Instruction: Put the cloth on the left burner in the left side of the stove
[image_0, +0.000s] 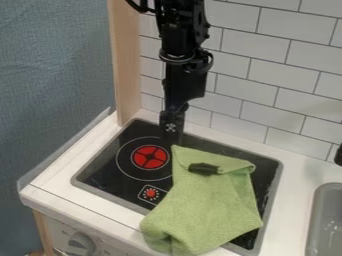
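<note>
Here's the soft green cloth (212, 202), draped across the flat black stove's (105, 174) four-o'clock side, over the white desk (59, 174). Black robotic tool (174, 138) at its eleven, probably to carry that corner; I can't tell its grip. Round red-centred burner (149, 157): ten o'clock.

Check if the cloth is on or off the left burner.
Off: the left burner shows its red centre uncovered; the cloth lies right of it, reaching only its outer ring.
</note>
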